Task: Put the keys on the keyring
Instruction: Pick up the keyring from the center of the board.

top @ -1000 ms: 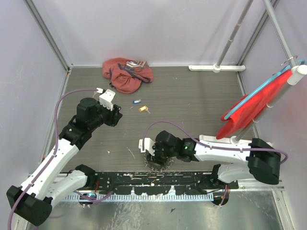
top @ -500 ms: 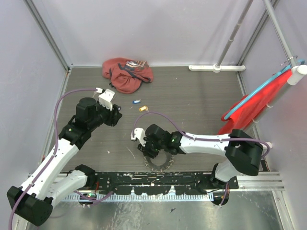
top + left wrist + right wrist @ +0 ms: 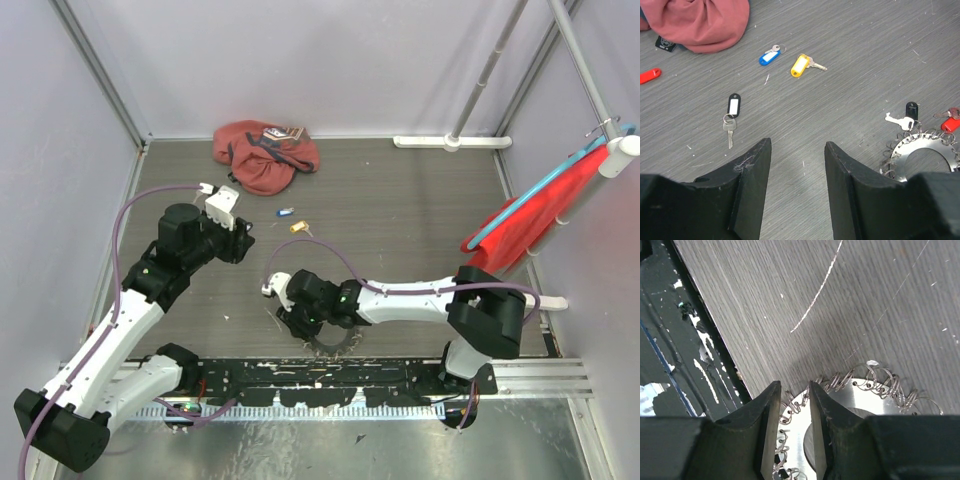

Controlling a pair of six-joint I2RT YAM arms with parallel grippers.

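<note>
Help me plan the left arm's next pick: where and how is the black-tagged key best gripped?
Grip the black-tagged key by its plastic tag, not the silver blade. It lies flat, apart from the other keys. The tag looks thicker and has straight, parallel long edges, while the thin blade lies flush. Come straight down with the open left tool, closing across the tag's narrow width.

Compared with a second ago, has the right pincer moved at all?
Yes. The right pincer has moved left and down over the table, and now sits at the keyring's left edge.
</note>
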